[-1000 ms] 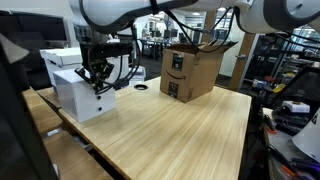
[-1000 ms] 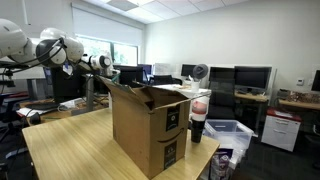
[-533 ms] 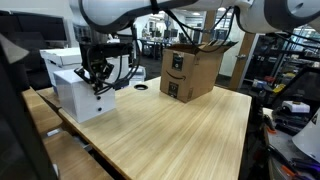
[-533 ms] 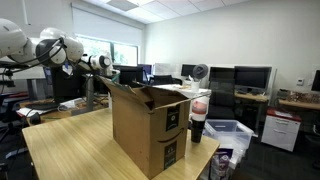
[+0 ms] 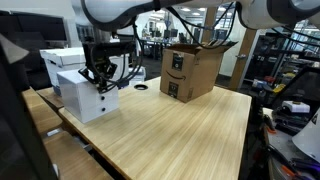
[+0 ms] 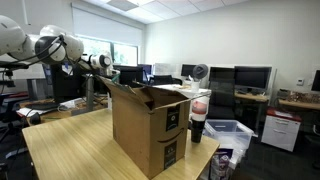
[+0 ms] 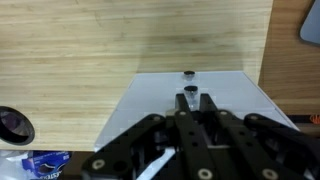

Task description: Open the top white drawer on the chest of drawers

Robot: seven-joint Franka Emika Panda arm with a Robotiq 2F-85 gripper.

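Wrist view: gripper (image 7: 192,97) clenched on the top drawer's (image 7: 232,101) knob (image 7: 189,91). Chest (image 5: 80,100) stands on the table (image 5: 170,130), well apart from the cardboard box (image 5: 190,72).

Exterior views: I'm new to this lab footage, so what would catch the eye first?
The large brown cardboard box with open flaps dominates the wooden table in both exterior views. Next, the black gripper poised at the small white chest of drawers near the table's edge.
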